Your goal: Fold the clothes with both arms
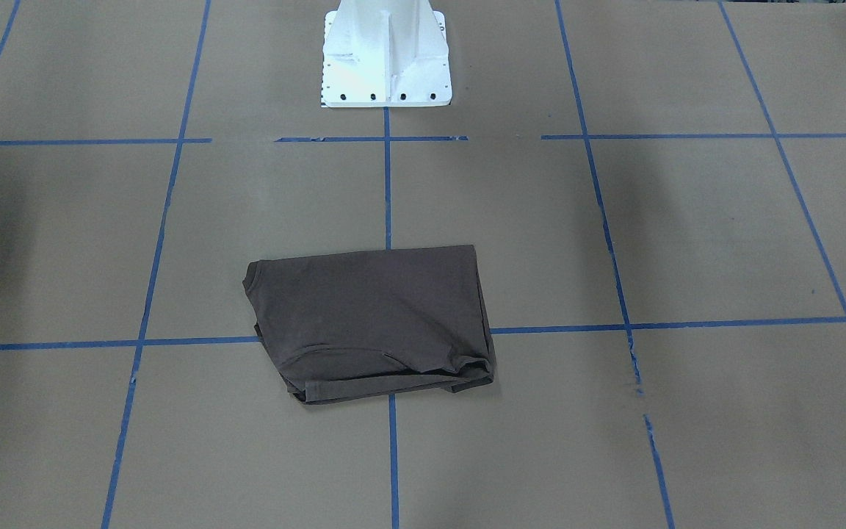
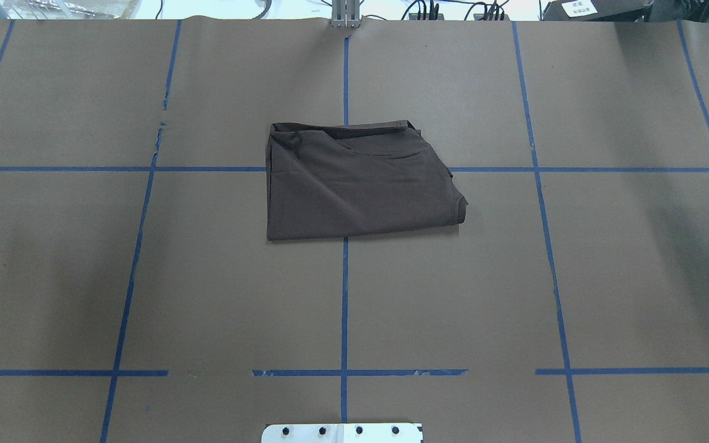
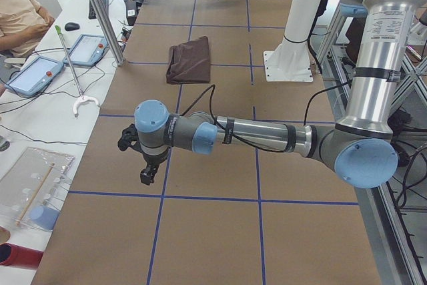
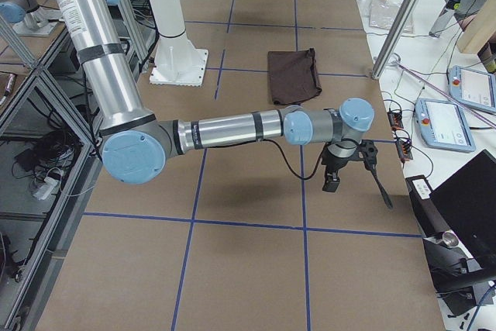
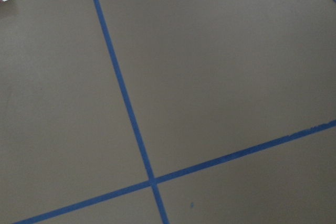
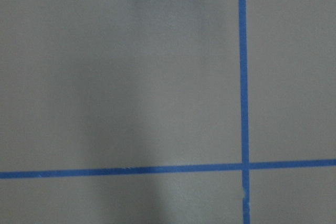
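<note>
A wide worktop covered in brown paper (image 2: pixel 637 277) fills the scene, marked into large squares by a grid of blue tape lines (image 2: pixel 344 295). Two silver-grey tubular robot arms with light blue joint caps stand at the middle of its near long edge. Each is bent at the elbow, with its forearm stretched out low and level above the paper. The left arm (image 3: pixel 260 137) reaches over the worktop's left end, and the right arm (image 4: pixel 225 129) reaches over the right end. Between them, a white bolted pedestal base (image 1: pixel 386 51) sits on the centre tape line at the robot's edge. A dark brown-grey short-sleeved T-shirt (image 2: pixel 354 184) lies flat in the far half of the worktop, over the crossing of the centre line and a cross line. It is folded into a rough rectangle of several layers. A curved seam shows near its far edge, and one corner juts toward the worktop's right end. The left arm's black gripper (image 3: pixel 146 177) hangs pointing down above bare paper near the far long edge, well apart from the shirt. The right arm's black gripper (image 4: pixel 331 184) hangs the same way toward the opposite end, also well away. Both are seen only from the side, so I cannot tell whether their fingers are apart or together.
</note>
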